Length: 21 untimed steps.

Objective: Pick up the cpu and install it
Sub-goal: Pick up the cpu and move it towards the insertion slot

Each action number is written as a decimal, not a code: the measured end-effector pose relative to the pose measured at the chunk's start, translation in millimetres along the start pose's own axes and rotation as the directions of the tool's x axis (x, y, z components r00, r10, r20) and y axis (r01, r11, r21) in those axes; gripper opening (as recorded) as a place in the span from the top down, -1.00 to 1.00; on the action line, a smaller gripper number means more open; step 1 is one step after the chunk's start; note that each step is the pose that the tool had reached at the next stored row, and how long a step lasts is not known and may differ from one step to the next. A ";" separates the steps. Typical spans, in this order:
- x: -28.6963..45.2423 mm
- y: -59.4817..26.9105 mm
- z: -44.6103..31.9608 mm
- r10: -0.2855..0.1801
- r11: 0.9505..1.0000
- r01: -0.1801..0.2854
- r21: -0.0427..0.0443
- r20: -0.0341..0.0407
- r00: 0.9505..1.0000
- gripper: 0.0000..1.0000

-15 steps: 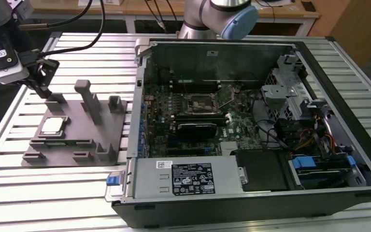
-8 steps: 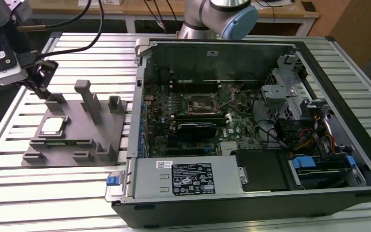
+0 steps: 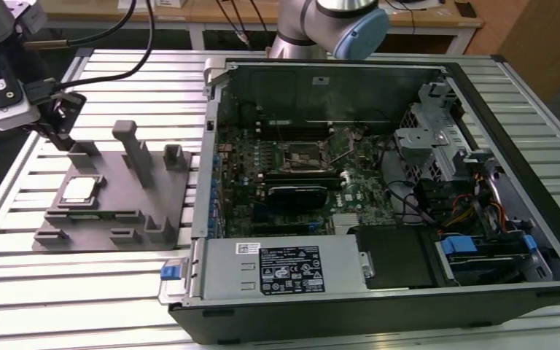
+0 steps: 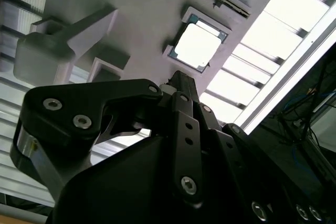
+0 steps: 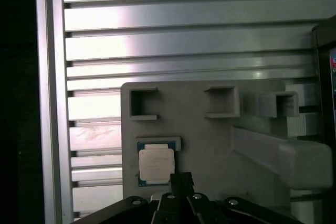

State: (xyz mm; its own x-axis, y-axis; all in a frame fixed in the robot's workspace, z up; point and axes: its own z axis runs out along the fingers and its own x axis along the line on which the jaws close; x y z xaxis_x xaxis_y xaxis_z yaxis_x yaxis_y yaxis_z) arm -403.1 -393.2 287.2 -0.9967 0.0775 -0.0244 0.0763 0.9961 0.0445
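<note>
The cpu (image 3: 79, 191), a small square chip with a shiny silver top, lies flat in a recess of the grey fixture plate (image 3: 114, 219) on the exterior view's left. Both wrist views show the cpu (image 4: 197, 45) (image 5: 156, 163) lying just past the fingertips. My gripper (image 3: 62, 137) hangs above the plate's far edge, a short way behind the chip and not touching it. Its black fingers (image 5: 181, 181) stand together, shut on nothing. The dark motherboard socket (image 3: 305, 154) sits inside the open computer case.
The open computer case (image 3: 475, 240) lies on its side on the exterior view's right, on a slatted aluminium table (image 3: 66, 292). Tall grey posts (image 3: 132, 149) rise from the fixture plate beside the chip. Cables hang near the arm.
</note>
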 end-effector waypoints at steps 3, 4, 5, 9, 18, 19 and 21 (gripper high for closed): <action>1.3 -0.1 0.7 0.000 1.000 0.000 0.000 0.000 1.000 0.79; 1.7 -0.2 0.9 0.000 1.000 0.000 0.000 0.000 1.000 0.79; 2.1 -0.2 1.1 0.000 1.000 0.000 0.000 0.000 1.000 0.79; 3.7 -0.4 1.9 0.000 1.000 0.000 0.000 0.000 1.000 0.79; 5.5 -2.3 5.5 0.000 1.000 0.000 0.000 0.000 1.000 0.79; 5.4 -2.9 6.1 0.000 1.000 0.000 0.000 0.000 1.000 0.79; 5.5 -3.6 7.4 0.000 1.000 0.000 0.000 0.000 1.000 0.79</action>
State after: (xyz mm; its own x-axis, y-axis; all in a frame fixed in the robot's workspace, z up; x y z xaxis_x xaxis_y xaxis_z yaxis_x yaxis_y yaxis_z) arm -408.7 -396.1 279.5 -0.9967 0.0776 -0.0244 0.0764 0.9961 0.0445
